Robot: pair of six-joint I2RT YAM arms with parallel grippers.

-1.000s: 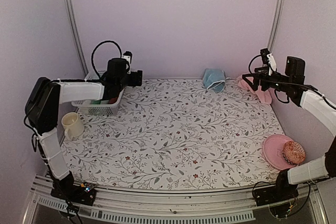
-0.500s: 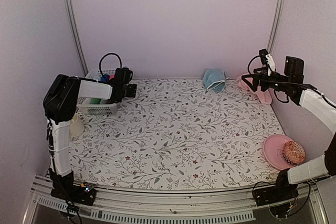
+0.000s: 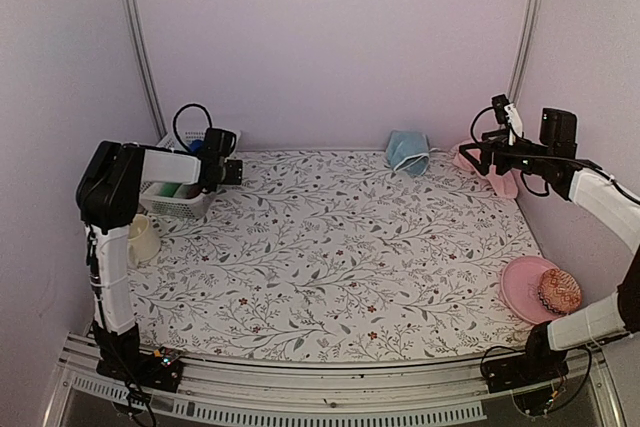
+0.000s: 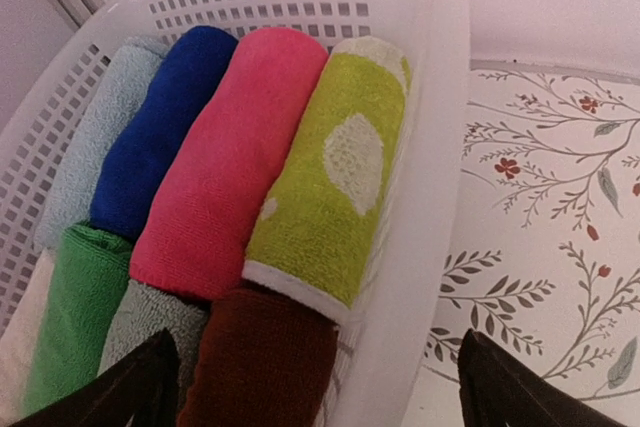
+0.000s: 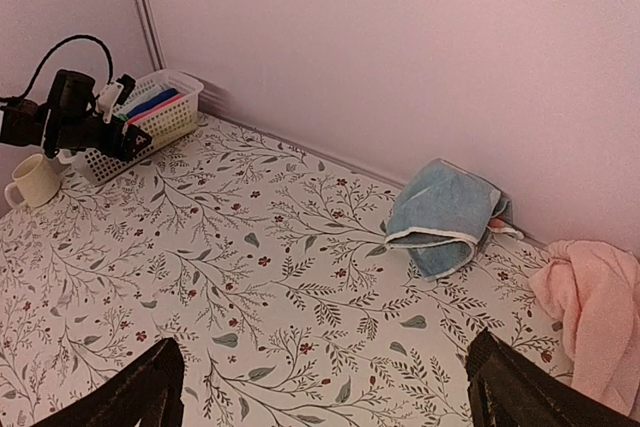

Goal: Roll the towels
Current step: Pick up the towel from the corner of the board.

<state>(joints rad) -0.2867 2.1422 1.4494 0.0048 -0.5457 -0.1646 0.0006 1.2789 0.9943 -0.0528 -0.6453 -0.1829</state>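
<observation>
Towels first: you have a loose blue towel [image 5: 440, 215] lying crumpled on the tabletop [image 3: 330, 257], ahead of your right claw [image 5: 330, 387] and a little to its right, close to the back wall. A loose pink towel [image 5: 595, 312] is heaped nearer that claw, far off to its right, near the blue one but not touching it. Neither is rolled. Your right claw hovers above the tabletop, wide open and holding nothing.

Over to your left claw [image 4: 320, 392]: it hangs just above the near end of the white basket [image 4: 440, 147], also spread wide with nothing gripped. Right below and ahead of it, the rolled towels are packed tight side by side. Ahead of the claw, from its left to its right, you see a light blue roll [image 4: 95, 137], a dark blue roll [image 4: 160, 127], a pink roll [image 4: 220, 167] and a lime roll [image 4: 330, 177] with pale spots, which lies against the basket's right wall. Closer in, almost under the claw, sit a green roll [image 4: 70, 307], a grey-green roll [image 4: 150, 327] and a maroon roll [image 4: 265, 357], whose end touches the end of the lime one.

A cream mug [image 3: 140, 239] stands on the tabletop just beside the basket, behind your left claw. Well behind your right claw, a pink plate [image 3: 520, 287] carries a round patterned object [image 3: 559, 290]; you can't tell what it is.
</observation>
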